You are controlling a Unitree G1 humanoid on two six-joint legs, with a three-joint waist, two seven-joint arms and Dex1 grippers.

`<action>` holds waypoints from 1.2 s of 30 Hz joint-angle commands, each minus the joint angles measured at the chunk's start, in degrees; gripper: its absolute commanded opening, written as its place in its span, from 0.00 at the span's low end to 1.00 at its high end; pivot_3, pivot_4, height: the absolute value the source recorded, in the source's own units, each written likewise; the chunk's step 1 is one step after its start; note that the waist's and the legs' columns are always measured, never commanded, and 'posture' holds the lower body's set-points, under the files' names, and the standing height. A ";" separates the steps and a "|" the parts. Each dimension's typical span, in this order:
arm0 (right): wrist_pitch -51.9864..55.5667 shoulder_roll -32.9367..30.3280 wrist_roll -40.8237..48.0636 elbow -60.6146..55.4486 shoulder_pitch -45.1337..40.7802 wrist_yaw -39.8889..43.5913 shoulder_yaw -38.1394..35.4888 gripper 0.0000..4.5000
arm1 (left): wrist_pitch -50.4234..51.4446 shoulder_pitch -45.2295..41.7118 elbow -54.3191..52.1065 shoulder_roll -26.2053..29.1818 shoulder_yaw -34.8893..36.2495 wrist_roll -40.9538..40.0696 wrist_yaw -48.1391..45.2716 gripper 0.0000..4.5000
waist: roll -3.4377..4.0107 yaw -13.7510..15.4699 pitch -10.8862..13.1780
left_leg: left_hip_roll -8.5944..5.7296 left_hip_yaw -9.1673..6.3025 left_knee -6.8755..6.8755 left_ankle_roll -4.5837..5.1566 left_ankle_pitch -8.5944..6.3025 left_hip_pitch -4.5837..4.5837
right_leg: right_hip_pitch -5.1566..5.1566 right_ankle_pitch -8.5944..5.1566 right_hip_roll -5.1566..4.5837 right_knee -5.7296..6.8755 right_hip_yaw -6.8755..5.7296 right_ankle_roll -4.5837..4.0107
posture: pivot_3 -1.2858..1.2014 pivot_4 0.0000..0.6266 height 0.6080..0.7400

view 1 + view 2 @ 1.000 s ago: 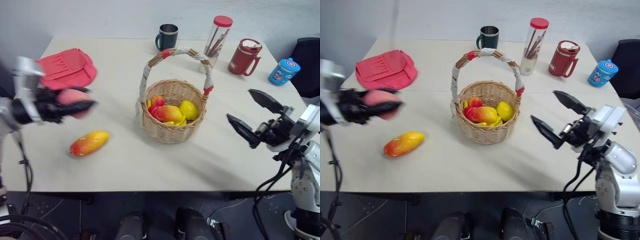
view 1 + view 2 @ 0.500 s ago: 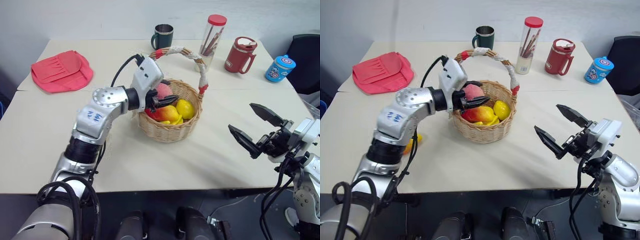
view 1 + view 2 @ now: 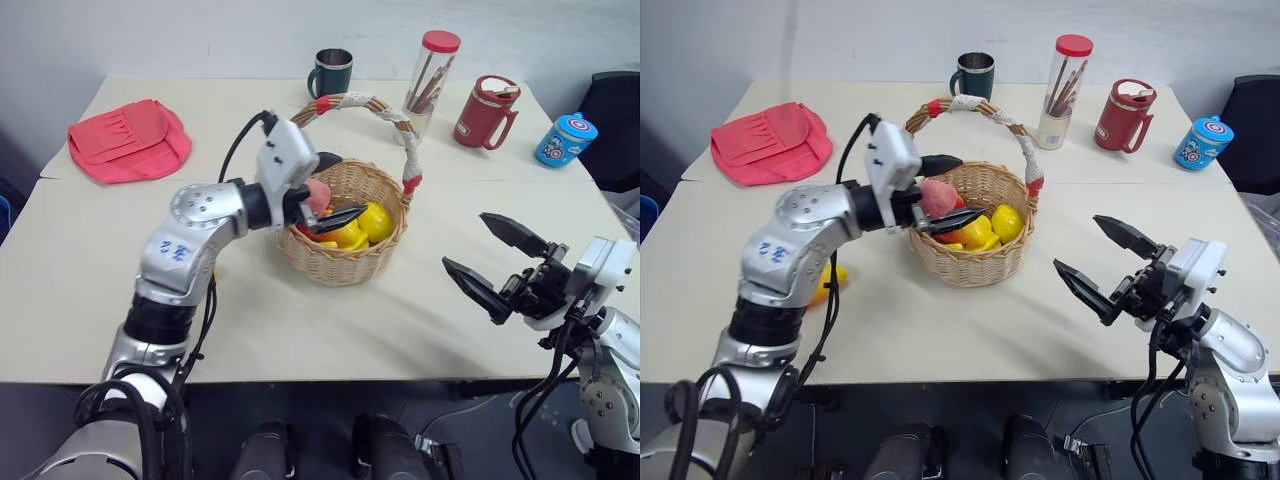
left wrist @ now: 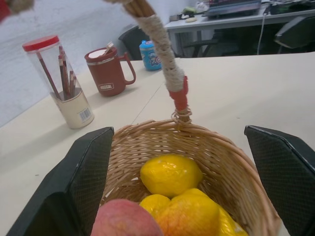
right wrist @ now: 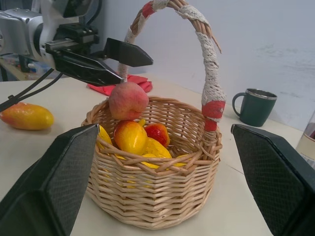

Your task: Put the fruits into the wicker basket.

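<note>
The wicker basket (image 3: 345, 268) stands mid-table with several yellow and red fruits inside. My left gripper (image 3: 352, 185) reaches level over its near-left rim, fingers spread wide, so it is open. The pink peach (image 3: 935, 195) sits between those fingers without being squeezed, just above the fruit pile; the right wrist view shows the peach (image 5: 128, 100) under the lower finger at rim height. On the table left of the basket lies the mango (image 5: 27, 116), partly hidden behind my left arm in the head views. To the basket's right, my right gripper (image 3: 1077, 241) hovers open with nothing in it.
A red cloth pouch (image 3: 130, 138) lies at the far left. Along the back stand a green mug (image 3: 332, 72), a clear red-lidded jar of pencils (image 3: 430, 85), a red mug (image 3: 487, 112) and a blue cup (image 3: 565, 140). The basket's tall handle (image 3: 365, 100) arches over my left gripper.
My left arm carried the peach from the table's left side to over the basket, and its fingers have opened around it. The right gripper stayed open, drifting slightly.
</note>
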 commanded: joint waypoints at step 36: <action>-2.48 -4.20 -0.94 -3.62 -2.13 13.95 9.42 1.00 | -5.60 20.42 31.49 29.26 10.96 2.59 -28.60 0.99 | 0.11 -0.97 0.08 | 0.51 0.90 -0.08 -0.22 -0.51 -0.21 | -0.72 0.06 0.45 -0.03 -0.21 -0.43 | 0.52 0.24 1.00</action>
